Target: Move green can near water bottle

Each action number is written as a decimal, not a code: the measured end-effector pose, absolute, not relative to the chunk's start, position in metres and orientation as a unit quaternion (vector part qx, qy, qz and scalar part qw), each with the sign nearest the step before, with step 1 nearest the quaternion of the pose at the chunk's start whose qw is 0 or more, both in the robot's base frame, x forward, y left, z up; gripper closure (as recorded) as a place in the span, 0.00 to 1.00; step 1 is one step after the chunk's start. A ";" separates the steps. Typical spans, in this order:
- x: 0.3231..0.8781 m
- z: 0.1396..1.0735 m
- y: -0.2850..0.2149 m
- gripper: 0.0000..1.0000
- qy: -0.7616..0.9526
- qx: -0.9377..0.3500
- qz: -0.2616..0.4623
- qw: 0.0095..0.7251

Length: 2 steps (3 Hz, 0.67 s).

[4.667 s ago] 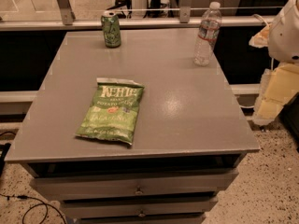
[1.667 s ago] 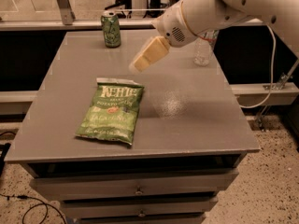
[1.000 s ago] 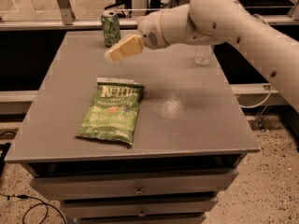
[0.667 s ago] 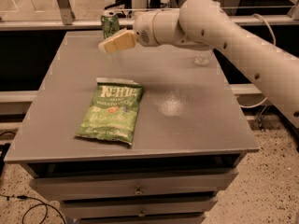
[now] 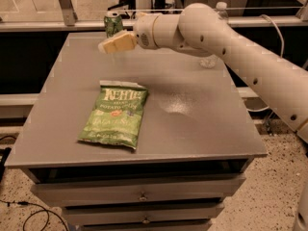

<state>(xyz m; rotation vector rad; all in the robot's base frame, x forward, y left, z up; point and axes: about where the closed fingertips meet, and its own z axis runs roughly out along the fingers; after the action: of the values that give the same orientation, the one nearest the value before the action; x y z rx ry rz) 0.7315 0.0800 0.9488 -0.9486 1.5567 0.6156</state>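
Obs., camera view. The grey table (image 5: 197,129) fills the middle of the frame, with drawers below it.

Green can (image 5: 112,24): upright at the table's far edge, upper left of centre. It stands free and is not gripped.

Gripper (image 5: 115,43): pale wedge in the upper left of the frame, just in front of and below the can. It appears to hang a little above the tabletop. Released or clenched: released. Nothing is seen held in it. Contact with the can looks unlikely, but the overlap in the view makes this uncertain.

Arm (image 5: 231,47): runs from the right edge of the frame across the upper middle. My reading is that it is stretched this way because the can sits at the far-left corner, the farthest reach.

Water bottle (image 5: 221,6): upper right of centre, mostly hidden behind the arm. Only the white cap above it and a bit of clear base below it show. It is well apart from the can along the same far edge.

Chip bag (image 5: 114,114): flat, left of centre, nearer the front. It is out of the line between can and bottle, so no obstacle is expected.

Judgement: approach phase, the grasp not yet made. The can must then travel rightward along the back edge. The risk is the arm brushing the bottle it hides.
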 end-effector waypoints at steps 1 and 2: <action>0.753 0.941 0.085 0.00 0.658 -0.388 0.259 0.592; 0.777 0.930 0.091 0.00 0.657 -0.371 0.254 0.605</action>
<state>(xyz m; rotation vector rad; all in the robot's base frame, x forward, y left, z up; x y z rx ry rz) 0.7771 0.0909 0.9297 -0.8594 1.5210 0.5878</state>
